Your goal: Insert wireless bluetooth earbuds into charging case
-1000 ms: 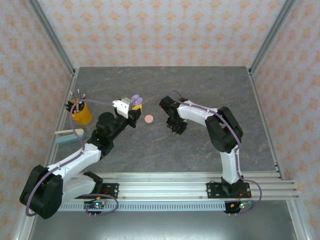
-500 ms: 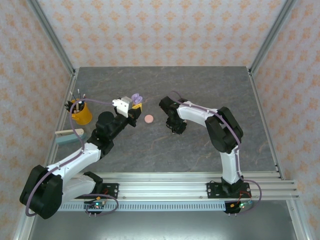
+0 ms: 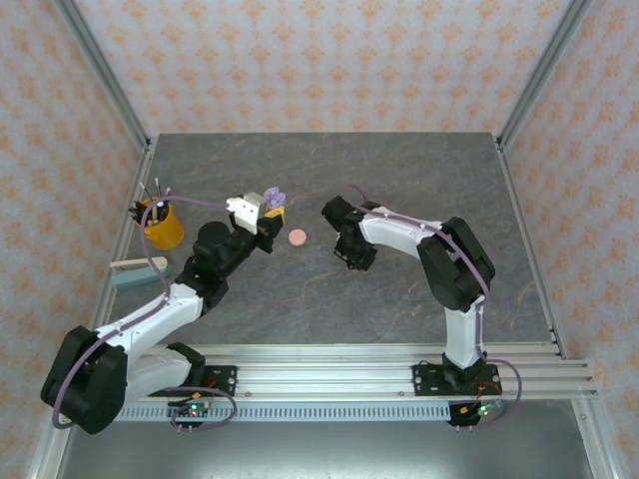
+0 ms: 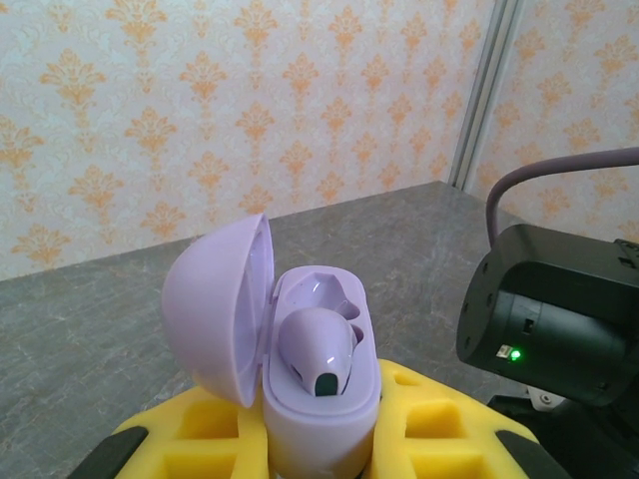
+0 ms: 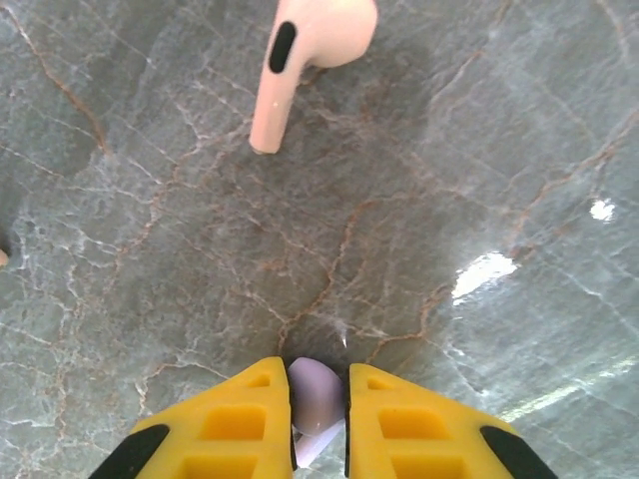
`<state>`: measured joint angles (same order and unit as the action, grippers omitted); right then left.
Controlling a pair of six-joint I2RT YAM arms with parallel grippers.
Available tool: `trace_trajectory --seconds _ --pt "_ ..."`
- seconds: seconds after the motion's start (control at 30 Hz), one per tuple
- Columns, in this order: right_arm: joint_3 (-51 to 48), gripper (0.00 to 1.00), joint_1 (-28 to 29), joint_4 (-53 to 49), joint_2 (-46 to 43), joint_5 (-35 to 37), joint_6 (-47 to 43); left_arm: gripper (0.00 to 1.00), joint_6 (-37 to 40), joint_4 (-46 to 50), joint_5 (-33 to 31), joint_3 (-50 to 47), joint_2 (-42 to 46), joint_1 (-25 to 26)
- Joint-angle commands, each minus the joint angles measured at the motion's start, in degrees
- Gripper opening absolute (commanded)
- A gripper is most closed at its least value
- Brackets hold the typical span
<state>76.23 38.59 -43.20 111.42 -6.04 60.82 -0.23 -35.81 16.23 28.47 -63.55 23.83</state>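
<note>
The right fingers (image 5: 272, 399) have just drawn together and now pinch a lilac earbud (image 5: 318, 397) low over the table (image 5: 479, 150), near a pink earbud (image 5: 310, 45), so it looks ready to carry to the open case (image 4: 319, 419), which the left fingers (image 4: 419, 414) clamp with a seated bud (image 4: 318, 354) inside.

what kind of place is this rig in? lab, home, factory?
Probably a lab test cell, not a home: wallpapered panels box in a stone-look tabletop, with the left arm and right arm bolted to an aluminium rail at its near edge.
</note>
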Motion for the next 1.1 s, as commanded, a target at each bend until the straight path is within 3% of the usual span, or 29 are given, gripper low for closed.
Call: trace_trajectory --seconds 0.0,0.27,0.63,1.07 --pt "-1.9 0.16 0.3 0.7 -4.1 3.3 -1.4 0.00 -0.6 0.6 1.2 1.9 -0.7 -0.5" --pt "-3.7 0.16 -0.3 1.7 -10.6 7.1 -6.5 0.00 0.2 0.8 4.1 2.4 -2.7 0.3" --pt "-1.1 0.16 -0.4 2.0 -22.2 14.3 -20.8 0.00 1.5 -0.3 8.2 5.0 -8.2 3.3" --pt "7.6 0.16 -0.4 2.9 -30.5 15.7 -33.4 0.00 2.9 -0.4 10.3 12.4 -16.5 8.6"
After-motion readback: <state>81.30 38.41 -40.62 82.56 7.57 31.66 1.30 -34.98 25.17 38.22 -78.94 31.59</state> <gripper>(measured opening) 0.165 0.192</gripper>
